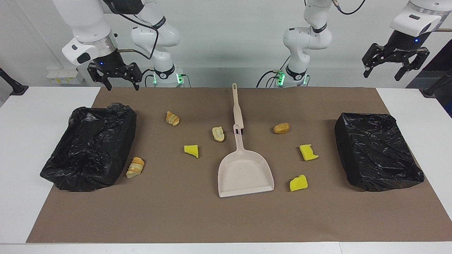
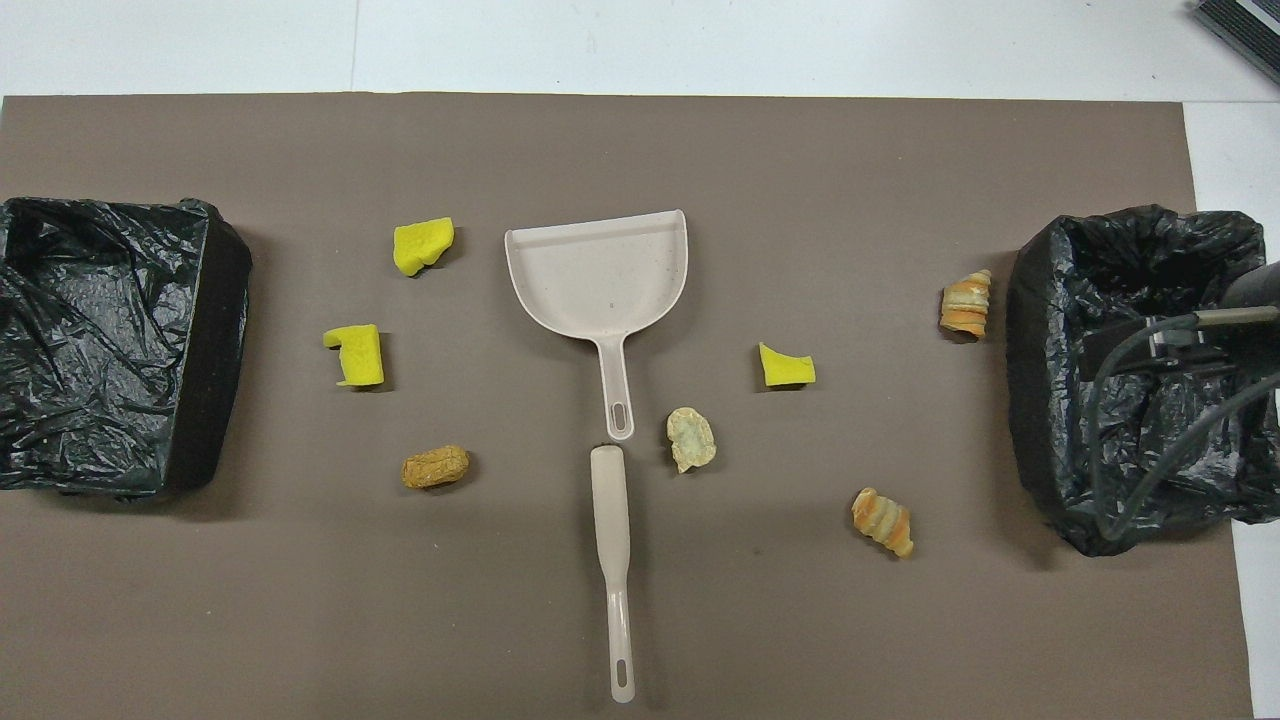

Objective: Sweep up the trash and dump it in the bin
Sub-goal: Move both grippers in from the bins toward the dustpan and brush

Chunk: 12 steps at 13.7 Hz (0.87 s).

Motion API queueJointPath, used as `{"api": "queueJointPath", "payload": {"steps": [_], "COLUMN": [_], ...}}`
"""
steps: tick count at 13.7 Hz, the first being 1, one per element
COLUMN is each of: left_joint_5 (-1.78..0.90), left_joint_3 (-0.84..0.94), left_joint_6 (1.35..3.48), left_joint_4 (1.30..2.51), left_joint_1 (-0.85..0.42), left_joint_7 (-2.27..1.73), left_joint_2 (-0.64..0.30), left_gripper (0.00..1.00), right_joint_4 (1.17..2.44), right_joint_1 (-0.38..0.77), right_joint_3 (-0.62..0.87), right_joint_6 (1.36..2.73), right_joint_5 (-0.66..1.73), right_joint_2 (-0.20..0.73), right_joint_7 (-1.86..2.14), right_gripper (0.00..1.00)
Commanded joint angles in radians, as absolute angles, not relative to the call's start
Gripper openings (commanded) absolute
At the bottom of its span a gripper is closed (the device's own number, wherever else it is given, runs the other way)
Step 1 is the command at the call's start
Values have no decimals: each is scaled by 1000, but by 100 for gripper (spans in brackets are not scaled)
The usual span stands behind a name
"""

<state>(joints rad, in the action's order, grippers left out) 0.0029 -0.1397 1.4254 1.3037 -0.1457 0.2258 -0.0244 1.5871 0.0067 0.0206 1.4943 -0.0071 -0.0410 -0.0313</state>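
A: Yellow and tan trash (image 1: pixel 191 150) lying scattered on the mat (image 1: pixel 176 211), around the dustpan (image 1: pixel 245 173) and brush (image 1: pixel 237 109), between two bins (image 1: pixel 90 146).

B: Nothing swept yet. Left gripper (image 1: pixel 395 65) hanging released near the bin (image 1: pixel 378 151) at its end; right gripper (image 1: pixel 113 78) waiting released above the mat's edge.

A: Looking like the very start, then.

B: Probably calling for taking brush and pan by the handles first.

Dustpan (image 1: pixel 245 173): smooth matt beige plastic. Bin liners (image 1: pixel 90 144): glossy crinkled black plastic film. Mat (image 1: pixel 176 211): matt brown paper. Sponge chunks (image 1: pixel 298 183): porous yellow foam.
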Motion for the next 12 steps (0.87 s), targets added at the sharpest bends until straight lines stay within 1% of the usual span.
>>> {"api": "queueJointPath", "payload": {"steps": [1,2,3,4,8,12], "left_joint_5": [-11,-3,-6,-6,-11,-2], "left_joint_3": [-129,-130,-129,-132,-130,-129], "left_joint_6": [1402,1407,1417,1433,1418,1419], "left_joint_4": [1252,1261,1297,1308,1302,1322], "left_joint_1": [-129,-127,-127,-127,-129,-138], "left_joint_7": [227,207,207,209,204,204], "left_joint_2": [-46,-25,0,6,-3,15], "left_gripper": [100,100,100,100,100,100], "right_joint_4": [1611,1611,1611,1612,1618,1631], "right_joint_1": [-5,-6,-6,-6,-6,-6], "right_joint_3": [25,25,25,25,26,26], "right_joint_6": [1480,1480,1477,1476,1477,1477], "right_joint_5": [18,18,18,18,18,20], "right_joint_2": [-66,-66,-66,-67,-71,-77], "right_joint_7": [-44,-43,-43,-43,-43,-35], "right_gripper": [100,100,100,100,100,100]}}
